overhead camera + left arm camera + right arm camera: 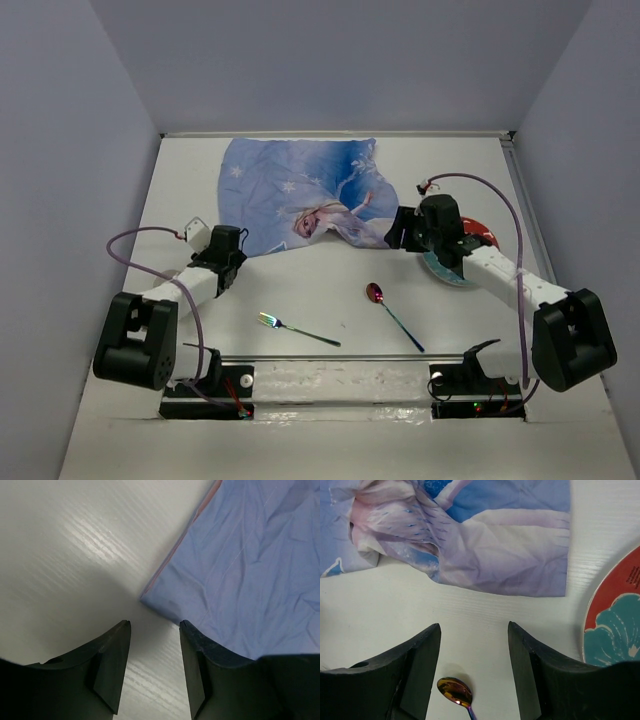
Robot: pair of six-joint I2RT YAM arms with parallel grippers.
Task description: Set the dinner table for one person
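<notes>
The white dinner table (330, 310) carries a blue princess placemat (300, 195) at the back middle, wrinkled. A red and teal plate (470, 262) lies at the right, partly under my right arm. An iridescent spoon (392, 315) and fork (296, 329) lie in front. My left gripper (228, 243) is open and empty at the placemat's near left corner (145, 596). My right gripper (400, 228) is open and empty near the placemat's near right corner (560, 587), with the spoon bowl (454, 691) on the table nearer me and the plate rim (610, 630) to its right.
Grey walls close in the table on three sides. A metal rail (340, 357) runs along the near edge between the arm bases. Purple cables loop over both arms.
</notes>
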